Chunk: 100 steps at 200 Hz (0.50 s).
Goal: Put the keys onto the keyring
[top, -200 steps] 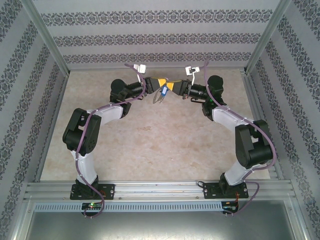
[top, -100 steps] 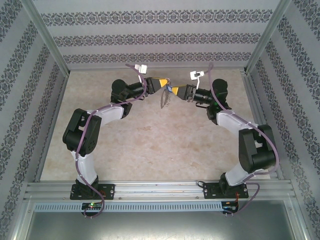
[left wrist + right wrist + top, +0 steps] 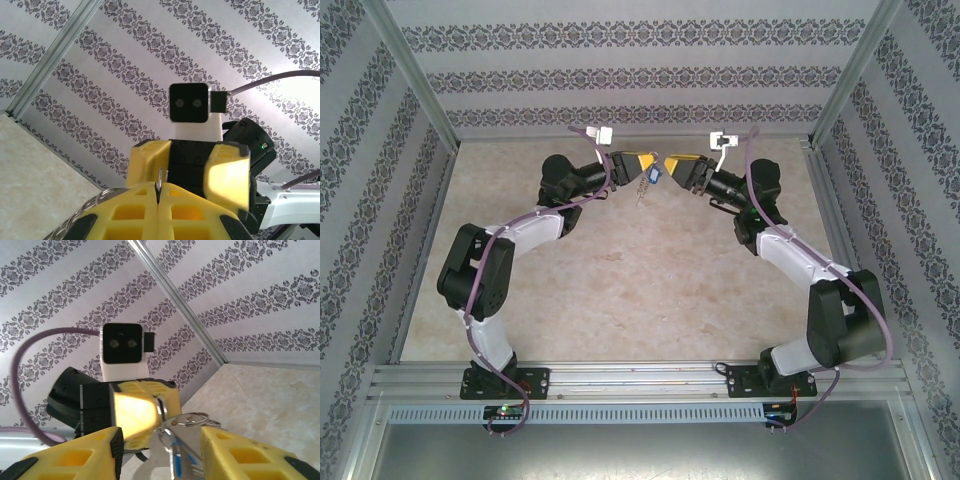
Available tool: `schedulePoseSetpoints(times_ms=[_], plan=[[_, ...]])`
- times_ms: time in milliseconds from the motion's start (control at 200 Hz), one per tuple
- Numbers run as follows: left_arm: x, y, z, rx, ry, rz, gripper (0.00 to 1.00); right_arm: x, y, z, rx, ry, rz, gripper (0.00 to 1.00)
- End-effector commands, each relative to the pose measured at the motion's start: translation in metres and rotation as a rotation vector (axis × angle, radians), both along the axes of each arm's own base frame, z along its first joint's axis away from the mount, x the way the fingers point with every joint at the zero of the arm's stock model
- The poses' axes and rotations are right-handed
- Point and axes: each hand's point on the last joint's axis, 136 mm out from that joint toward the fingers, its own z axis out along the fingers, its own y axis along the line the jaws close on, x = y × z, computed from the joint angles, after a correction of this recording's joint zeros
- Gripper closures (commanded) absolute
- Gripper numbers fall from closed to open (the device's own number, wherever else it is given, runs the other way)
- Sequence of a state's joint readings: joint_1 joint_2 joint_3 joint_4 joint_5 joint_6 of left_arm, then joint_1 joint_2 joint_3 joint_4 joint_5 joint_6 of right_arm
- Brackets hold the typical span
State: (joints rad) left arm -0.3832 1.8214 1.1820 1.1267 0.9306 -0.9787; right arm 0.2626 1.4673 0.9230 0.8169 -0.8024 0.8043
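Note:
My left gripper (image 3: 642, 168) is raised over the far middle of the table and is shut on the thin metal edge of the keyring (image 3: 159, 182). From that ring hang the keys (image 3: 653, 176), a silver key with a blue tag, and a fine chain (image 3: 641, 194). In the right wrist view the keys (image 3: 174, 454) dangle between the spread fingers of my right gripper (image 3: 161, 440), under linked split rings (image 3: 192, 418). My right gripper (image 3: 672, 164) faces the left one closely and is open, with neither finger touching the keys.
Patterned walls and aluminium frame posts (image 3: 845, 90) enclose the beige table (image 3: 640, 290). Both arms arch inward and meet near the back wall. A metal rail (image 3: 640, 378) runs along the near edge by the arm bases.
My right gripper has opened and drawn back up and to the right, letting go. The keys and chain now hang from the left gripper's ring alone, which stays shut.

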Motion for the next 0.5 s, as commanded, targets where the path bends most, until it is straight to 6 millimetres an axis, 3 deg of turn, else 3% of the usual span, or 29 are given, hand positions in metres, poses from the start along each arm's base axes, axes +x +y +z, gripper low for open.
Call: schedulePoseSetpoints(times_ms=[0, 495], plan=[[-0.0098, -0.0019, 0.0174, 0.000, -0.065, 0.018, 1.00, 0.0088, 0.0048, 0.0105, 0.010, -0.056, -0.024, 0.54], [-0.0119, -0.0073, 0.0158, 0.017, -0.061, 0.016, 1.00, 0.0089, 0.0108, 0.0161, 0.036, -0.076, -0.008, 0.55]])
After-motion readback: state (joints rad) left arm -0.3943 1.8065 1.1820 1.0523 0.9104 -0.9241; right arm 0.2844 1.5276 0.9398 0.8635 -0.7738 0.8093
